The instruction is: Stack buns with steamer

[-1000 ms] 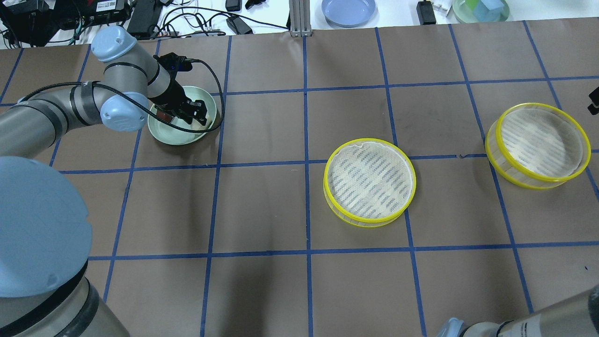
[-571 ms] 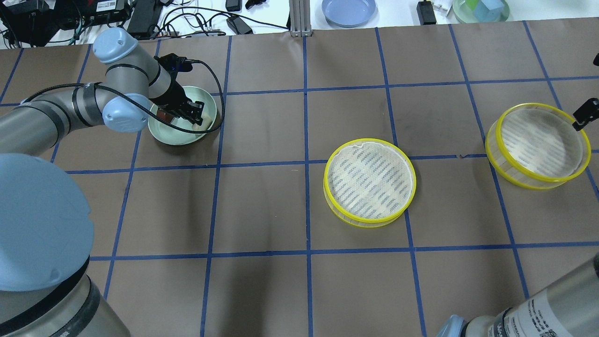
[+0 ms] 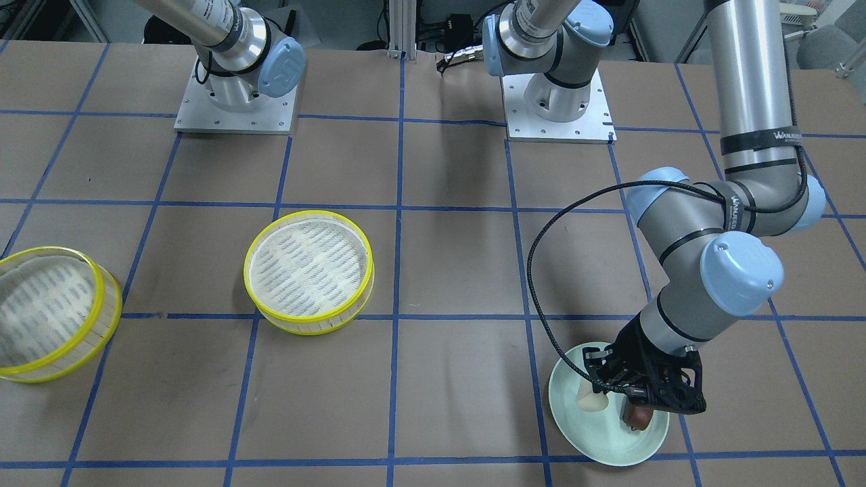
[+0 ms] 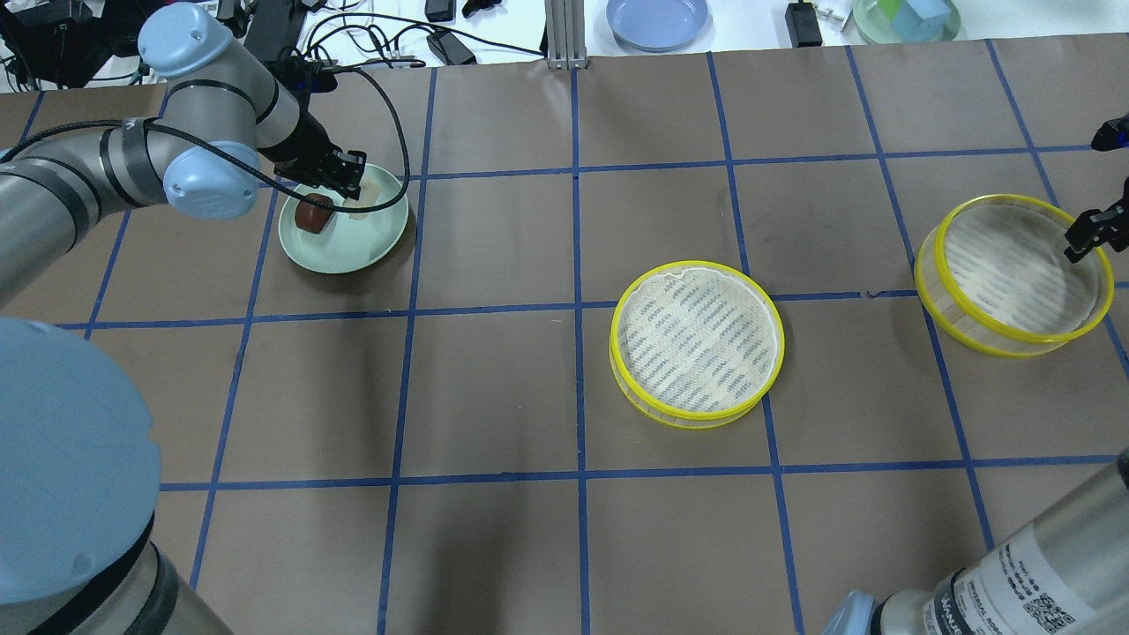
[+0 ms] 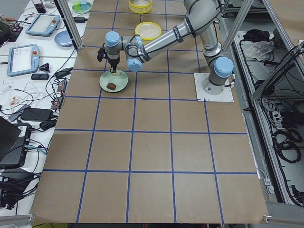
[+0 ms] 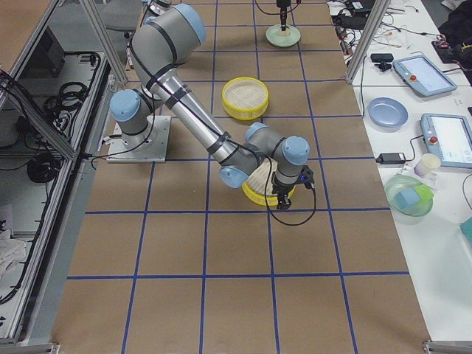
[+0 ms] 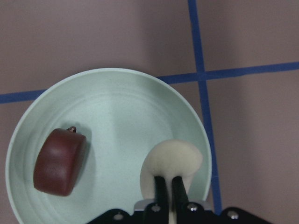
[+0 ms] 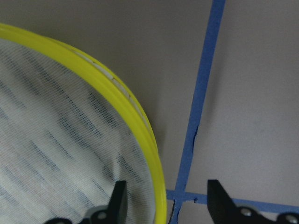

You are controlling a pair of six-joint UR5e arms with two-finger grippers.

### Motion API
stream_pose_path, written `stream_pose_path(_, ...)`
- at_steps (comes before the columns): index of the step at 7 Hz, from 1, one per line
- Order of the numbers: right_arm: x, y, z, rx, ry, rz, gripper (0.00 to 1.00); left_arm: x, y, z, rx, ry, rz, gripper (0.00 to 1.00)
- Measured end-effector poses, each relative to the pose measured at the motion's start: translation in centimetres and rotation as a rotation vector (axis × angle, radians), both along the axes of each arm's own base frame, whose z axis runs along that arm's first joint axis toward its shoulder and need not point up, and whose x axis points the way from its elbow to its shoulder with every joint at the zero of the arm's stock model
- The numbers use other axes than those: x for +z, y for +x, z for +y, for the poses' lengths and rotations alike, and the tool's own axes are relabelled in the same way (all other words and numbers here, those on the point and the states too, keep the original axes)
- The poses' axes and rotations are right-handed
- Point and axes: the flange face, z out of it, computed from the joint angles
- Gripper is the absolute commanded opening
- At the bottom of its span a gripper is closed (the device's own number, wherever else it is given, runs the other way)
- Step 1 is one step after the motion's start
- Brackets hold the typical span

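Note:
The pale green plate (image 4: 344, 260) at the far left holds the reddish-brown bun (image 4: 313, 214). My left gripper (image 4: 351, 187) is shut on the cream-white bun (image 7: 174, 161), pinching it just above the plate (image 7: 117, 107). In the front-facing view the cream bun (image 3: 590, 400) and brown bun (image 3: 636, 417) sit under that gripper (image 3: 619, 392). One steamer tier (image 4: 697, 344) stands mid-table and the other (image 4: 1014, 273) at the right. My right gripper (image 8: 168, 205) is open and straddles the right tier's yellow rim (image 8: 140, 126), one finger inside and one outside; it also shows overhead (image 4: 1083, 236).
A blue plate (image 4: 657, 19), a green bowl with blocks (image 4: 907, 18), cables and an aluminium post (image 4: 564, 35) line the far edge. Both arm bases (image 3: 237, 101) (image 3: 558, 101) stand at the robot's side. Blue tape lines grid the brown table.
My left gripper closed on the cream bun and lifted back from the plate, uncovering the brown bun. My right gripper came in from the right edge to the right tier's rim.

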Motion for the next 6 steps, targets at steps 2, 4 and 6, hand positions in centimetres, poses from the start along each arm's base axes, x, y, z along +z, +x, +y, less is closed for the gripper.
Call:
stream_pose_path(2,0.0,0.0,0.1,0.012,0.01,0.003,0.0,5.8,-9.0,2.7,0.078,0.004,0.073,0.0)
stream_pose_path(4,0.2,0.0,0.2,0.018,0.014,0.007,0.0,8.6,-21.5,7.7,0.138,0.043,0.176,0.0)
stream_pose_path(6,0.9,0.1,0.4,0.05,0.022,0.003,0.0,7.0,-29.9,12.4,0.115,0.128,0.224,0.0)
